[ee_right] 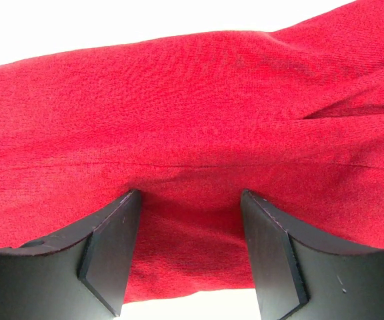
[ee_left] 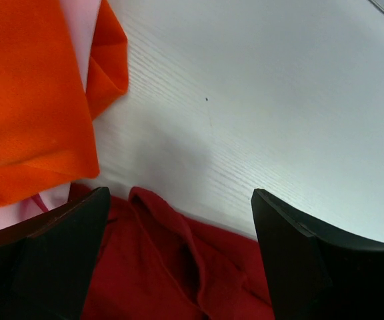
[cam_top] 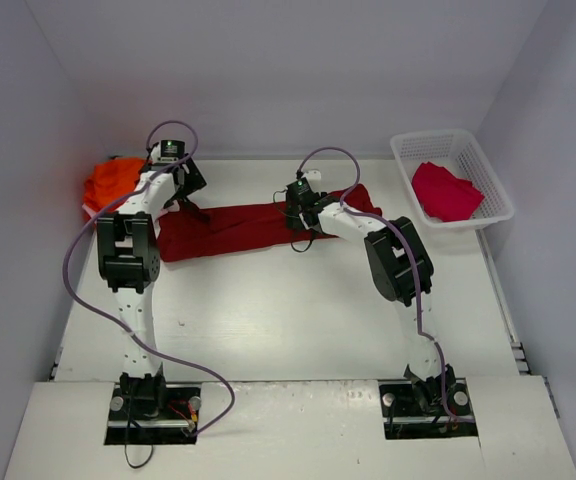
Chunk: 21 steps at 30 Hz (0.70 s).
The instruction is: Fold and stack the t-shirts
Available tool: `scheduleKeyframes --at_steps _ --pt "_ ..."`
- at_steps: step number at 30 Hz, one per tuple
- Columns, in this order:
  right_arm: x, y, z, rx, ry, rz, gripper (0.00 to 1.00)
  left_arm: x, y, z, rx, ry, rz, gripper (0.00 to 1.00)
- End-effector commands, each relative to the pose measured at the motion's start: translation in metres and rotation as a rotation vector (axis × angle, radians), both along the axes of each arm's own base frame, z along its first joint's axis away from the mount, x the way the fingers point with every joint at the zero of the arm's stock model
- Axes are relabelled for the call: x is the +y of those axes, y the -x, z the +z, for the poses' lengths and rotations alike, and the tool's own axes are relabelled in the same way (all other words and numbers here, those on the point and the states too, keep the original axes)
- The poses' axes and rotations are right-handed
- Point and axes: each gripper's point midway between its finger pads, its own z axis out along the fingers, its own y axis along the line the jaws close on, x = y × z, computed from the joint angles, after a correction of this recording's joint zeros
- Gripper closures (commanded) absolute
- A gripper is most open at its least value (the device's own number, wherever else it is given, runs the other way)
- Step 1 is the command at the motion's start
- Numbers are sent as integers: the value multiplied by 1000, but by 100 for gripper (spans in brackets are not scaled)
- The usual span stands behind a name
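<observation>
The large dark red t-shirt [cam_top: 258, 228] lies folded into a long strip across the back of the table. My left gripper [cam_top: 184, 198] is open over the strip's left end; in the left wrist view [ee_left: 179, 233] a raised fold of the red cloth [ee_left: 179, 267] lies between its jaws. My right gripper [cam_top: 301, 224] is open at the middle of the strip; in the right wrist view [ee_right: 191, 247] its jaws straddle the shirt's [ee_right: 192, 100] near edge. Bright orange shirts [cam_top: 113, 180] lie at the far left, over pale pink cloth [ee_left: 82, 33]. A crimson shirt [cam_top: 446, 190] lies in the basket.
The white lattice basket [cam_top: 488, 175] stands at the back right corner. The orange shirts [ee_left: 25, 100] lie close to the left gripper's left side. Grey walls close in the table on the left, back and right.
</observation>
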Motion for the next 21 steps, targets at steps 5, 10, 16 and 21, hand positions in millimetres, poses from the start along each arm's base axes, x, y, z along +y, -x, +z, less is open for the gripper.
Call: scheduleKeyframes --at_steps 5,10,16,21 --pt "-13 17 -10 61 21 -11 42 -48 11 82 -176 84 -81 18" --pt "-11 17 -5 53 13 -7 42 -87 33 81 -162 100 -125 18" --pt "-11 16 2 43 7 -6 42 -105 54 67 -114 117 -125 18" --pt "-11 15 4 39 7 -9 42 -100 67 50 -63 101 -108 18"
